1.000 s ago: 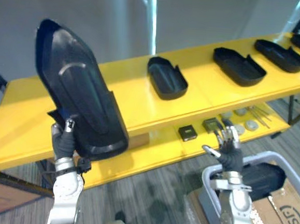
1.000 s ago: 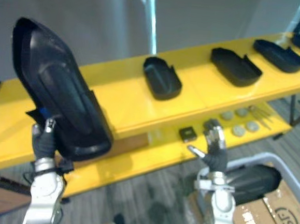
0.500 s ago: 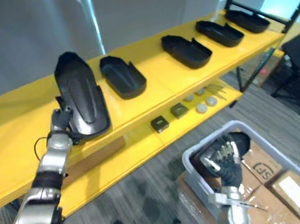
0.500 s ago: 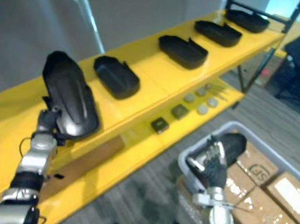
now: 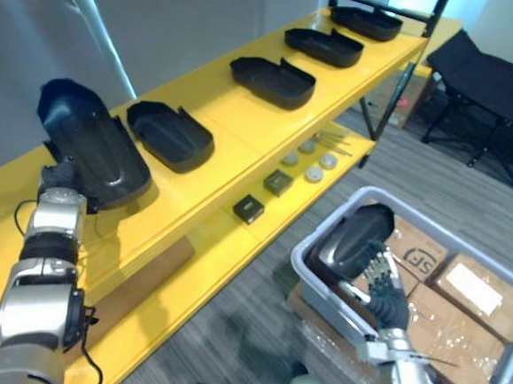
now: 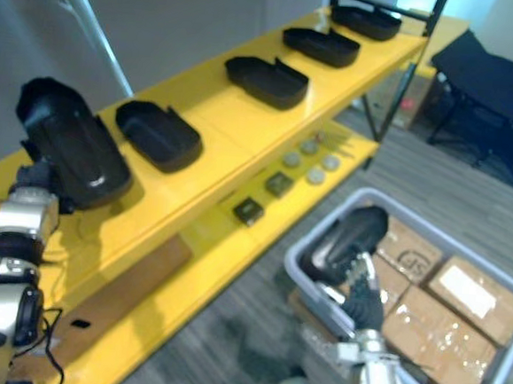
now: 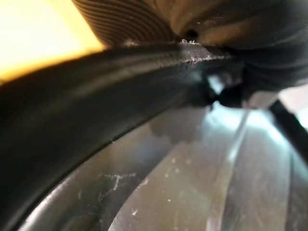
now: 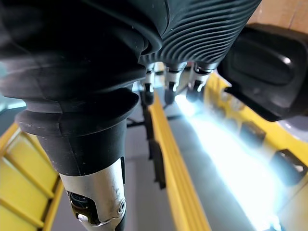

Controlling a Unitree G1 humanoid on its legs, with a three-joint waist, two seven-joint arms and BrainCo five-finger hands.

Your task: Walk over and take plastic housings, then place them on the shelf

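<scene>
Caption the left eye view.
Left robot hand holds a housing over the yellow shelf beside four others; right robot hand open above a bin.

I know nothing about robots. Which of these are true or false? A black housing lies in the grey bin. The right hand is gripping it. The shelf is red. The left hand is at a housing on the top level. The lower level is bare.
1. True: the bin holds a bin housing.
2. False: the right hand is open, fingers straight, beside it.
3. False: the shelf is yellow.
4. True: the left hand is at the tilted shelf housing.
5. False: small parts lie there.
</scene>
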